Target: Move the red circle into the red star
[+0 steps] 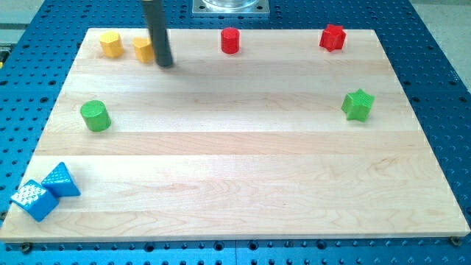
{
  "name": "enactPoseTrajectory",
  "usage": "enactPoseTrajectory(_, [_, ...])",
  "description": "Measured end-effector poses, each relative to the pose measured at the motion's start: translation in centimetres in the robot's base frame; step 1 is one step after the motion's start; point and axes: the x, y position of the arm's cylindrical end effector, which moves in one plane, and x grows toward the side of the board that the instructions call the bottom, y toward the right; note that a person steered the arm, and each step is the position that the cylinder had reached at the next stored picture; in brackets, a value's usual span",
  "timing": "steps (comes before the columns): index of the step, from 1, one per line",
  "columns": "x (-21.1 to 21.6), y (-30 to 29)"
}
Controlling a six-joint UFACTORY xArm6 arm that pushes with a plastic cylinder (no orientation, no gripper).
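The red circle point(231, 40) stands near the top edge of the wooden board, a little left of the middle. The red star point(333, 37) stands at the top right, well apart from the circle. My tip point(165, 63) is down on the board at the top left, to the left of the red circle and touching or nearly touching a yellow block point(143, 49) that the rod partly hides.
A second yellow block point(110, 44) sits at the top left corner. A green circle point(95, 116) is at the left. A green star point(358, 104) is at the right. A blue triangle point(60, 180) and a blue cube point(32, 200) sit at the bottom left corner.
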Motion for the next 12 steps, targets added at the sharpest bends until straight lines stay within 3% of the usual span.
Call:
enactPoseTrajectory(4, [-2.2,-4.0])
enactPoseTrajectory(5, [-4.5,0.7])
enactPoseTrajectory(7, [-5.2,17.5])
enactPoseTrajectory(9, [-2.9,19.9])
enactPoseTrajectory(10, [-2.8,24.9])
enactPoseTrajectory(11, [1.1,24.9])
enactPoseTrajectory(12, [1.7,25.7])
